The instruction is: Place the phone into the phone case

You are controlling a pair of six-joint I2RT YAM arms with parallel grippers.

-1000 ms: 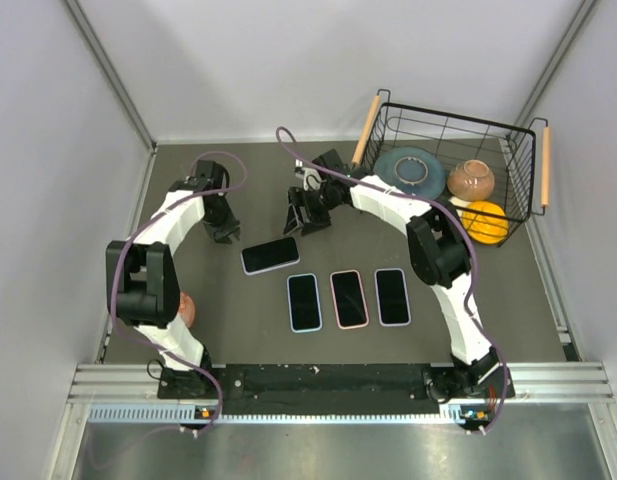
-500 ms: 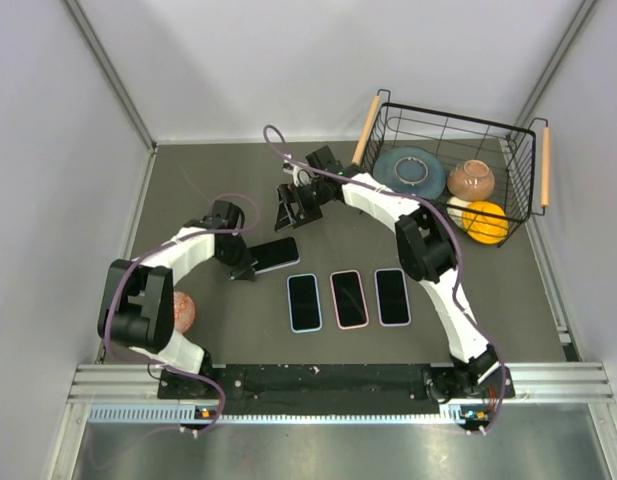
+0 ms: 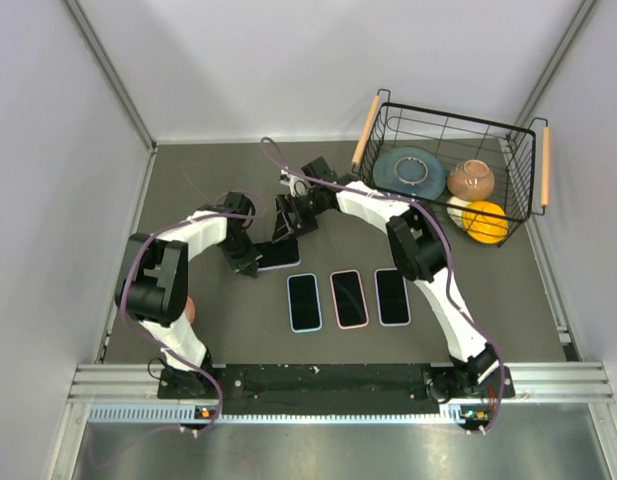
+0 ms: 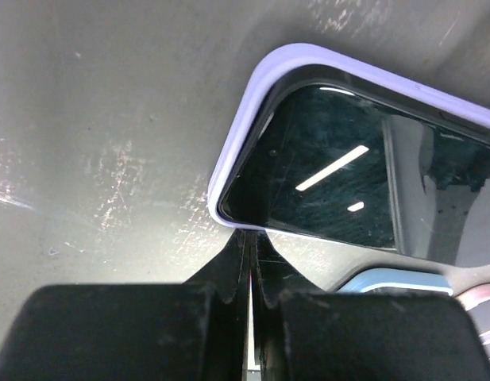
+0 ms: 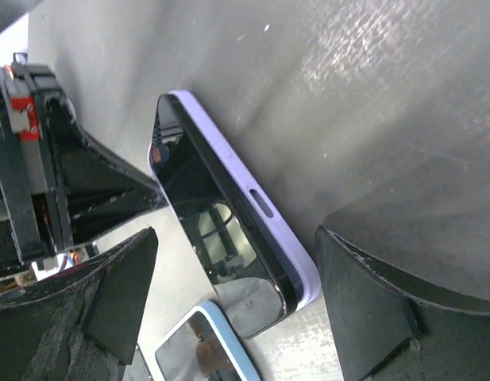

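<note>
A black phone [image 3: 278, 254] lies in a lilac phone case on the dark table, one edge not fully seated; it shows in the left wrist view [image 4: 348, 182] and the right wrist view [image 5: 221, 230]. The lilac case rim [image 4: 245, 111] [image 5: 252, 198] wraps its far side. My left gripper [image 3: 250, 262] [image 4: 249, 238] is shut, its tips touching the phone's near corner. My right gripper [image 3: 285, 225] [image 5: 237, 309] is open, one finger on each side of the phone's end, above it.
Three cased phones lie in a row in front: blue [image 3: 304, 301], pink [image 3: 349, 298], lilac [image 3: 392, 296]. A wire basket [image 3: 518, 160] at the back right holds a plate, a bowl and an orange object. A brown ball [image 3: 188, 310] sits by the left arm.
My left gripper has swung in from the left to the phone's near-left corner. My right gripper has moved down-left to over the phone's far end. The phone shifted slightly.
</note>
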